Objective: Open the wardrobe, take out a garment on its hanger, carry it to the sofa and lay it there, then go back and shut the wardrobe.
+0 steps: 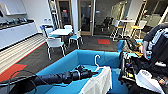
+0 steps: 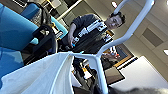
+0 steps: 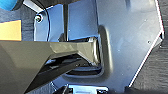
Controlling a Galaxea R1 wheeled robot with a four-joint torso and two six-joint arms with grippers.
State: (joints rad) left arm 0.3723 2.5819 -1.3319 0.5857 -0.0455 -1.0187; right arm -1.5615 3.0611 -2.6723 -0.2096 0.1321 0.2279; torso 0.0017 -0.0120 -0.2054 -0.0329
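A: Where is the garment (image 1: 98,82)?
B: Low in the head view, right of centre. The white T-shirt hangs from the hanger (image 1: 96,63), whose hook curves upward, in front of the blue sofa (image 1: 75,61) and over its seat.

A: What carries it?
B: The left arm comes in from the lower left, and the left gripper (image 1: 94,73) meets the hanger just under the hook. Its fingers appear clenched on the hanger. In the left wrist view the hanger (image 2: 120,40) runs up through the frame with the garment (image 2: 42,75) spreading below it.

A: And the right gripper?
B: The right wrist view shows robot parts over dark floor; I cannot tell how its fingers stand.

A: What lies around?
B: The sofa spans the lower middle of the head view. A person (image 1: 156,37) with a control rig stands at the right edge. Beyond the sofa, in the upper left middle, white chairs (image 1: 55,45) stand around a white table (image 1: 61,31). A red patch of floor (image 1: 104,41) lies farther back.
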